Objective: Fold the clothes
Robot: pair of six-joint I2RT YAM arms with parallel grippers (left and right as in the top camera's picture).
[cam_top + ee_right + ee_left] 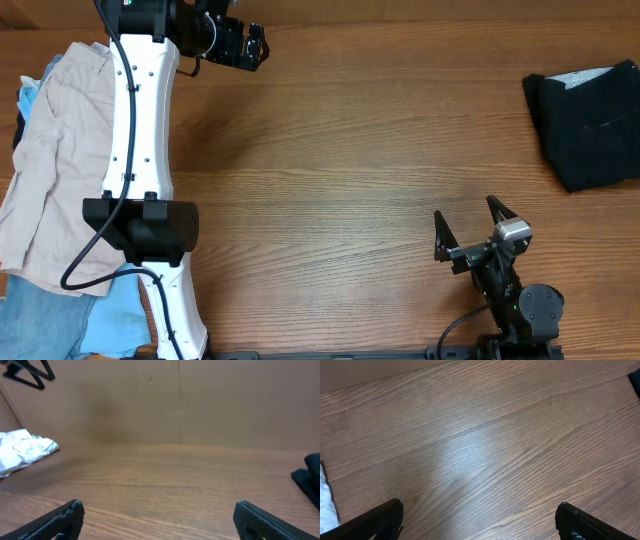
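Note:
The black shorts [590,122] lie folded at the table's far right edge, with pale grey-white lining showing at the top. A corner of them shows at the right of the right wrist view [309,479] and at the top right of the left wrist view [636,380]. My left gripper [255,45] is open and empty at the back left of the table, far from the shorts; in its wrist view [479,510] only bare wood lies between the fingers. My right gripper [468,225] is open and empty near the front right, well short of the shorts; it also shows in the right wrist view [159,510].
Beige shorts [50,170] lie in a pile at the left edge with light blue garments [70,320] under and in front of them. The white left arm [140,150] stretches over that pile. A cardboard wall [175,400] stands behind the table.

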